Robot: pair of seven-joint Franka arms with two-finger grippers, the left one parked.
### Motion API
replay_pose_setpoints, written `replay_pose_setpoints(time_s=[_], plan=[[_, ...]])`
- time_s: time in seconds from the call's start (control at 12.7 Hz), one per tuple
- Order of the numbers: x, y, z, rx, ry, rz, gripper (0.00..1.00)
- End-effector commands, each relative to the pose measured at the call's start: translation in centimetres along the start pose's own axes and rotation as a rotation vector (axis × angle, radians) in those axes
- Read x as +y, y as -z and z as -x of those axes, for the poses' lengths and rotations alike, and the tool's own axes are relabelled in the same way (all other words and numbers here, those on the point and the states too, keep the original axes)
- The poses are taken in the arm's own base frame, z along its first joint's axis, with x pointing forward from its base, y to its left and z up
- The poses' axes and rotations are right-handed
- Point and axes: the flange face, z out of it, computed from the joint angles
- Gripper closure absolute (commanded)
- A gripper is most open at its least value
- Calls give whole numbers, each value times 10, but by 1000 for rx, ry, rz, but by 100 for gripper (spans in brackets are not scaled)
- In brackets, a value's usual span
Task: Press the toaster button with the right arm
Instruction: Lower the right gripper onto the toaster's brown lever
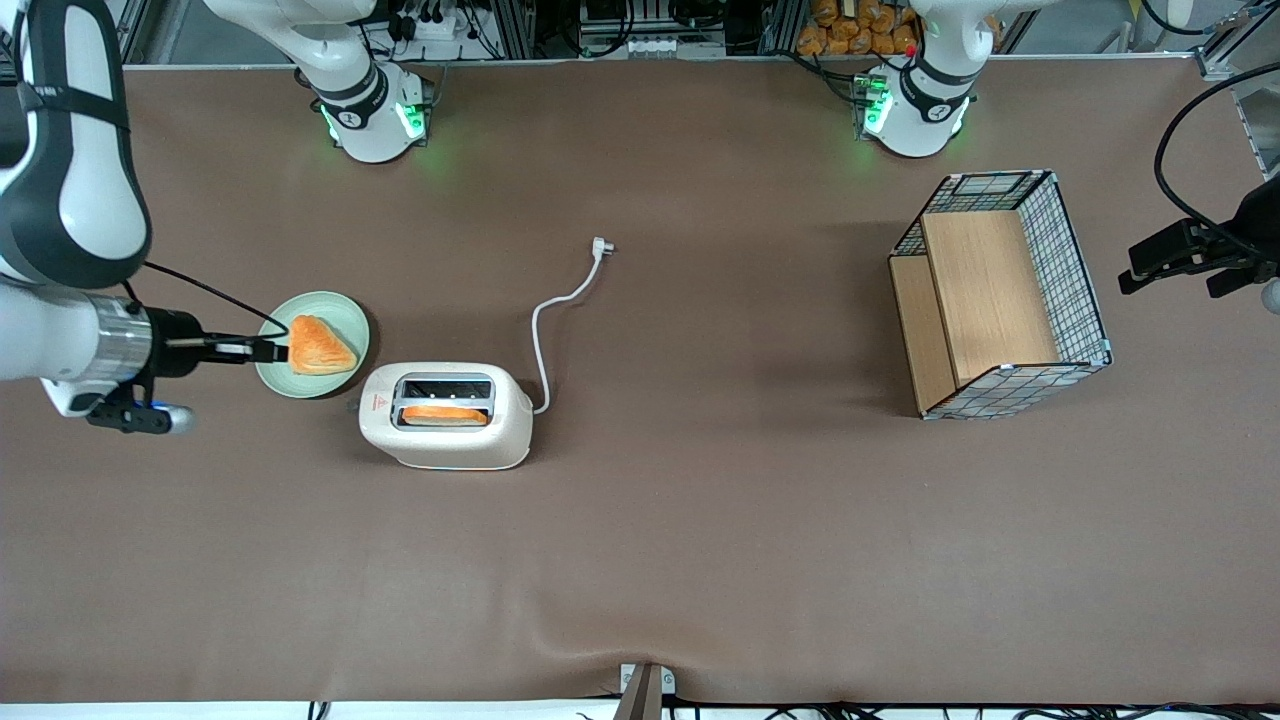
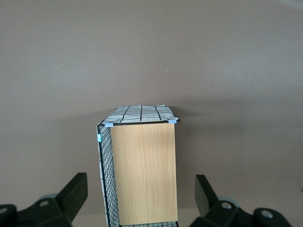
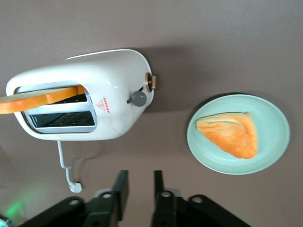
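Observation:
The cream-white toaster (image 1: 447, 416) stands on the brown table with an orange toast slice (image 1: 443, 414) in the slot nearer the front camera. It also shows in the right wrist view (image 3: 113, 85), red triangle mark on top. The toaster button (image 3: 138, 98) is a small grey nub on the narrow end by that mark, with a small coppery piece beside it. The right arm (image 1: 60, 200) reaches in from its end of the table. My gripper (image 1: 278, 351) hovers over the plate's edge, apart from the toaster's button end. Its fingers (image 3: 121, 185) stand slightly apart and hold nothing.
A pale green plate (image 1: 340, 312) with a triangular toast piece (image 1: 320, 345) lies beside the toaster's button end; the plate also shows in the right wrist view (image 3: 274, 118). The white cord ends in a plug (image 1: 600, 246). A wire basket with wooden panels (image 1: 1000, 300) stands toward the parked arm's end.

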Motion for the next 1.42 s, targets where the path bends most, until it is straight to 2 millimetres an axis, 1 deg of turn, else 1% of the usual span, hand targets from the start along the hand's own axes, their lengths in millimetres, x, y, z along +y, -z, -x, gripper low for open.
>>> replay_pose_setpoints(time_s=[0.0, 0.16, 0.24, 0.39, 0.79, 1.1, 1.26, 1.34], plan=[[-1, -21, -14, -18, -12, -52, 97], [3, -32, -20, -7, -3, -52, 97], [4, -37, -23, 3, -8, -74, 99], [7, -59, -27, 0, 5, -141, 100], [19, -96, -42, -23, -4, -208, 100], [25, -115, -52, -39, -12, -259, 100], [29, -116, -57, -4, -3, -253, 100], [30, -120, -59, -7, -3, -253, 100]])
